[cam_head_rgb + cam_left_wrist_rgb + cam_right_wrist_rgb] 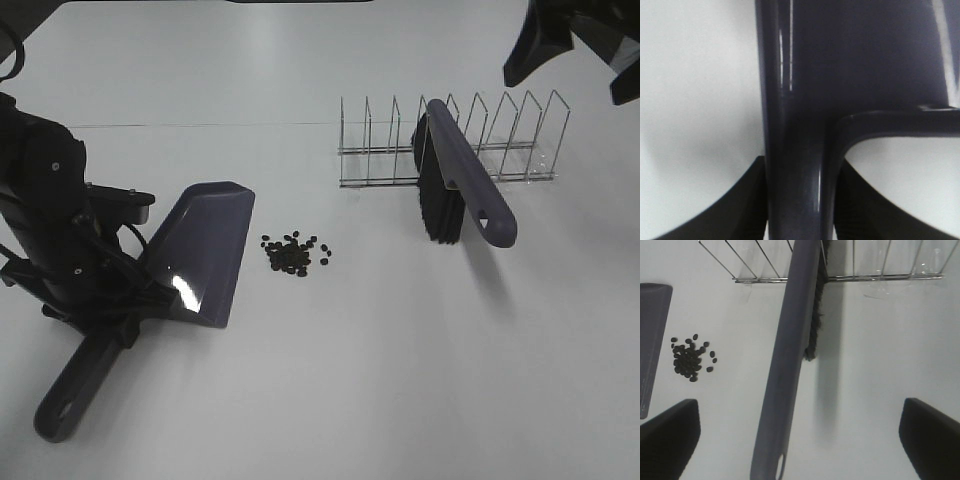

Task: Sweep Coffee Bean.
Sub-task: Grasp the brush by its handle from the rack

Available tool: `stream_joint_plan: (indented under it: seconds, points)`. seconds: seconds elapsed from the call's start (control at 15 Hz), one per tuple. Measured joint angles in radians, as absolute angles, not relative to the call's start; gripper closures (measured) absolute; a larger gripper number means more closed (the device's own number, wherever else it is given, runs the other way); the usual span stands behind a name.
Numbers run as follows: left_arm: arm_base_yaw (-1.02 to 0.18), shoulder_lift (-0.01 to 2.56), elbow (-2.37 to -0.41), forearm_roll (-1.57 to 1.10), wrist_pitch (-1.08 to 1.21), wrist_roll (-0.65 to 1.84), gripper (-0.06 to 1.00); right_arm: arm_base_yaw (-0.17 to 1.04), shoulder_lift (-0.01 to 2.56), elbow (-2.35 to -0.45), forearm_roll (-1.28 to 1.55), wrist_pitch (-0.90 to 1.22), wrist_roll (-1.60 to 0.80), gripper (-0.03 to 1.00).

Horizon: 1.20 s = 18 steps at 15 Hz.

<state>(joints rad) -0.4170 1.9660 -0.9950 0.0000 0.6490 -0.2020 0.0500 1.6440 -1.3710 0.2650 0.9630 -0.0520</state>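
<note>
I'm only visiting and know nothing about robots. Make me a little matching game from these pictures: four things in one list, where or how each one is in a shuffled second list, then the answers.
Things:
1. dustpan
2. beans
3. brush
4. right gripper

Place or state:
A. resting in the wire rack
B. open, holding nothing
C. handle clamped in the left gripper
D. loose pile on the table

Pairs: 1-C, 2-D, 3-A, 4-B
</note>
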Motion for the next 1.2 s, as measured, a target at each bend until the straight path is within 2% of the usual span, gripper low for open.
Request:
stream_joint_plan:
  seconds: [0.4, 0.6, 0.73, 1.2]
  points:
    - [-0.417, 1.966, -0.995, 0.0, 0.65, -0.202, 0.61, 0.059, 2.072, -1.802, 0.312, 1.169, -0.034, -0.01]
    - [-0.417, 1.966, -0.995, 0.0, 0.65, -0.202, 0.61, 0.127, 2.286, -2.026, 0.204, 1.213, 0.019, 0.0]
    - [-0.417, 1.965, -0.995, 0.009, 0.65, -0.202, 0.61, 0.149, 2.362, -2.084, 0.173, 1.214, 0.045, 0.0]
    - [-0.417, 1.965, -0.995, 0.027, 0.647, -0.201, 0.61, 0.151, 2.435, -2.094, 0.172, 1.217, 0.064, 0.0]
